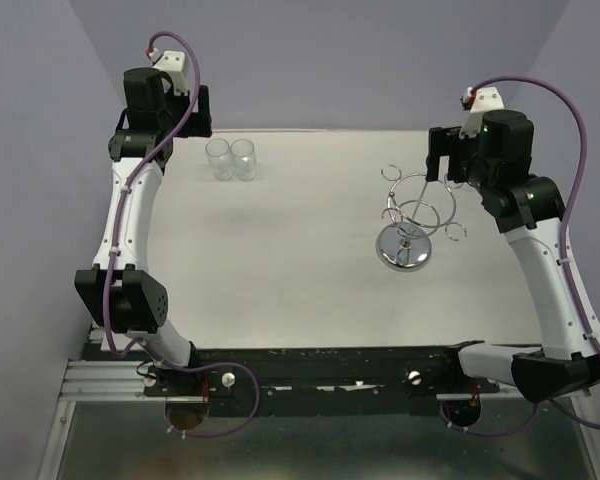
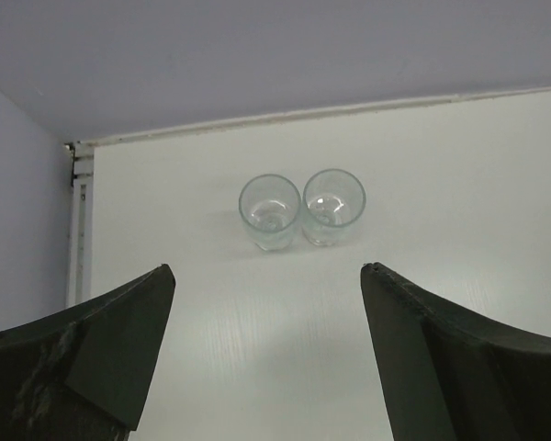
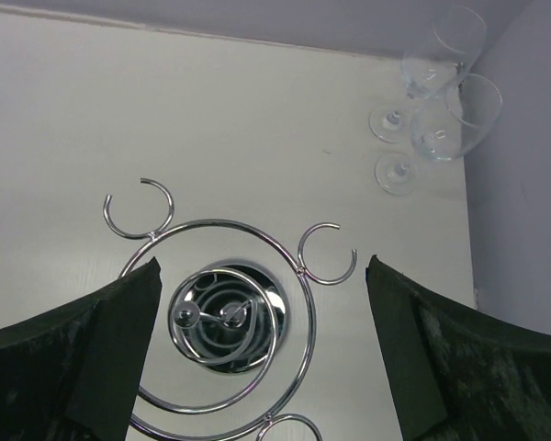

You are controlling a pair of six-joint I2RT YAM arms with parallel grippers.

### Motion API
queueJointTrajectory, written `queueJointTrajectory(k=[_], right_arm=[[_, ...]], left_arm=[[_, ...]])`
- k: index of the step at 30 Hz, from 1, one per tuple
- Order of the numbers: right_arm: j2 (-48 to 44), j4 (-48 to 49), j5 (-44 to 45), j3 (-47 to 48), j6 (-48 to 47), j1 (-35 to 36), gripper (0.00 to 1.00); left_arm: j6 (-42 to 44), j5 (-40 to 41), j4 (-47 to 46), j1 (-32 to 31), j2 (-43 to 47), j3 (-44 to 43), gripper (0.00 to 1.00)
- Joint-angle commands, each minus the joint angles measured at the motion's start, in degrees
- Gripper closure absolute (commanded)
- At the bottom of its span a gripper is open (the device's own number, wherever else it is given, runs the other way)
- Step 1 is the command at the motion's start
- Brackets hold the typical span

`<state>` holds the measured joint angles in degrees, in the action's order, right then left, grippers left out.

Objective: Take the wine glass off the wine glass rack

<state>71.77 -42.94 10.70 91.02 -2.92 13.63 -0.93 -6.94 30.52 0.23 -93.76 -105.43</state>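
The wine glass rack (image 1: 408, 222) stands on the right of the white table, a chrome wire stand on a mirror disc base. In the right wrist view I look down on the rack's ring (image 3: 248, 312), and the hook arms that show are bare. My right gripper (image 1: 445, 165) (image 3: 262, 262) hovers open just above and behind the rack, holding nothing. Two clear tumblers (image 1: 231, 160) stand upright side by side at the back left, one (image 2: 270, 211) next to the other (image 2: 333, 207). My left gripper (image 1: 198, 110) (image 2: 266, 271) hangs open over the table just short of them.
Purple walls close in the table at the back and on both sides. The table's back edge (image 2: 312, 115) runs just behind the two glasses. Both arm bases sit on the black rail (image 1: 330, 365) at the near edge.
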Motion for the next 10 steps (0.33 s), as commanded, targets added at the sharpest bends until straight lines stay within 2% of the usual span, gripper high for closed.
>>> queueJointTrajectory(k=[1,10], right_arm=[[-1.6,-0.5,3.7,-0.9,2.7,-0.3,0.0],[-1.2,1.9,3.1,-1.5,5.0,-0.3,0.0]], left_arm=[[-1.0,-1.2,1.3,-2.2,4.4,3.0,0.01],[-0.7,-1.8,2.0,-5.0,9.1,10.3,0.01]])
